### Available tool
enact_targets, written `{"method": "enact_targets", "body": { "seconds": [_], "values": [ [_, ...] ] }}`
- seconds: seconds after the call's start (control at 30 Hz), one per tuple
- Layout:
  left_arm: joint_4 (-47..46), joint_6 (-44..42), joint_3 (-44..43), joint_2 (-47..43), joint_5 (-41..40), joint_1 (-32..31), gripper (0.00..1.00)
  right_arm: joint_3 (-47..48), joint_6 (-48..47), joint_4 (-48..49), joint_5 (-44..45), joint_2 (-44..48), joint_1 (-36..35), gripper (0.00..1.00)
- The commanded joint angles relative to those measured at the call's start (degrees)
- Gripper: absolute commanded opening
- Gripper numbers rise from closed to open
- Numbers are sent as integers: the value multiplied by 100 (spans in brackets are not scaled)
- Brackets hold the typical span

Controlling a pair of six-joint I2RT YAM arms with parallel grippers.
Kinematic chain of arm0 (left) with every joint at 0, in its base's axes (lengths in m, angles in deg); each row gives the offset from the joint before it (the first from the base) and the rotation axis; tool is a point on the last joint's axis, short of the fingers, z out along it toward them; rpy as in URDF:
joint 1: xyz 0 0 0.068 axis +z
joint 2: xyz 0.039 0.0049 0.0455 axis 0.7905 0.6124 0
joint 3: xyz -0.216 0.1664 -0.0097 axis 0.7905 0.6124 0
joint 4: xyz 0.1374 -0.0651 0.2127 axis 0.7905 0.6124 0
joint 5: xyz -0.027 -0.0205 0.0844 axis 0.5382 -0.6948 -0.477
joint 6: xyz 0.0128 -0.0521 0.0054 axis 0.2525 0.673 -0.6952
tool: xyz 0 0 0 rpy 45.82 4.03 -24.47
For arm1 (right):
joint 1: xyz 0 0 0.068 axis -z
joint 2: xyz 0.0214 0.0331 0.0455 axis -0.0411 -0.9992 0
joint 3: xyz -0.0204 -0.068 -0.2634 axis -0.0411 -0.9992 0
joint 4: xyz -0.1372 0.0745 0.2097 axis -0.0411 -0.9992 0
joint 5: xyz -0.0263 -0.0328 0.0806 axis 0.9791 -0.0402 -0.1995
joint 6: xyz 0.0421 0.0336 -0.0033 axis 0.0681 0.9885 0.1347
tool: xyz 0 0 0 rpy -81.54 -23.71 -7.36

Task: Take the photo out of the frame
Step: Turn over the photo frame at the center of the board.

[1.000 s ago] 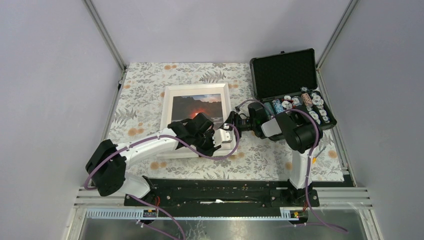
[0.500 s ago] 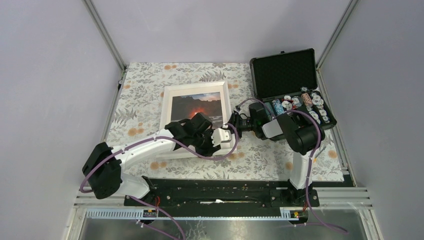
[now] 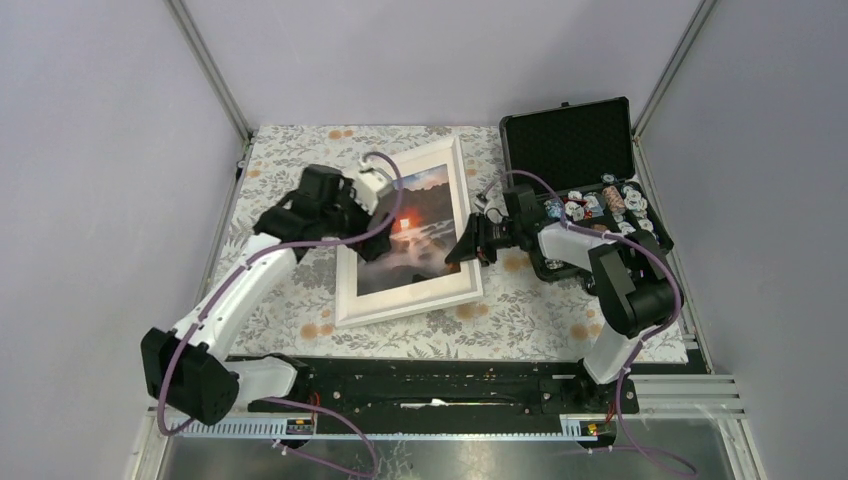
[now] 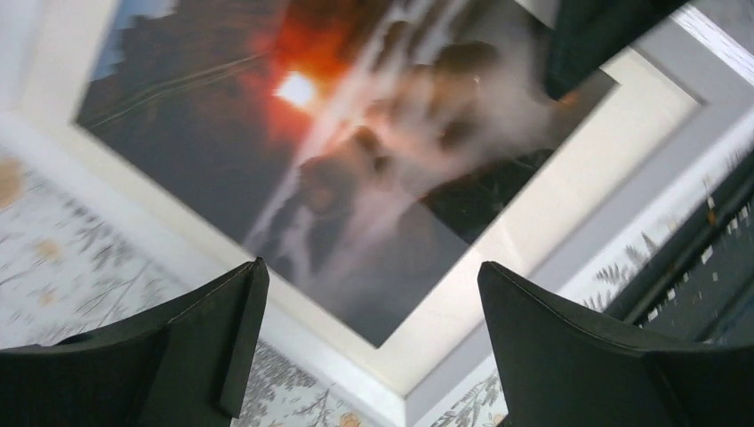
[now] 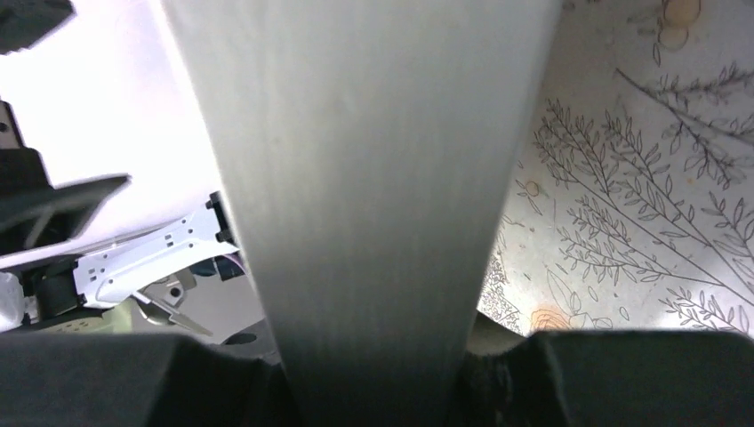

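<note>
The white frame [image 3: 410, 300] sits askew on the floral cloth, face up, and its right side looks raised. The photo [image 3: 420, 240], with its orange sun and white mist, is inside it behind a cream border. My right gripper [image 3: 468, 245] is shut on the frame's right edge; in the right wrist view that pale edge [image 5: 373, 178] fills the gap of the right gripper [image 5: 373, 374]. My left gripper [image 3: 380, 200] hovers open over the frame's far left part. In the left wrist view the left gripper [image 4: 369, 302] holds nothing, with the photo [image 4: 293, 133] and frame corner [image 4: 427, 374] below.
An open black foam-lined case [image 3: 575, 150] stands at the back right with many stacked poker chips in its lower half, close behind the right arm. The floral cloth [image 3: 290, 160] covers the table. Grey walls close in both sides.
My left gripper has left the frame's near right corner, swung to its far left part and opened. The frame has turned and its right side has come up in the right gripper.
</note>
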Motion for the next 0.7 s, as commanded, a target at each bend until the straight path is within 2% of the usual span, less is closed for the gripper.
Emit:
{"method": "enact_targets", "body": {
  "seconds": [0.0, 0.1, 0.4, 0.67],
  "values": [
    [-28, 603, -422, -211, -67, 686, 95, 1434, -1955, -2561, 482, 425, 64, 0],
    [-22, 968, -547, -154, 4, 1311, 98, 2103, -2722, -3545, 883, 450, 66, 0],
    [-28, 1360, -903, 24, 898, 3174, 99, 3955, -4047, -5093, 2457, 691, 67, 0],
    [11, 1332, -995, 267, 1388, 3818, 99, 5379, -4860, -5780, 2995, 410, 3, 0]
  ]
}}
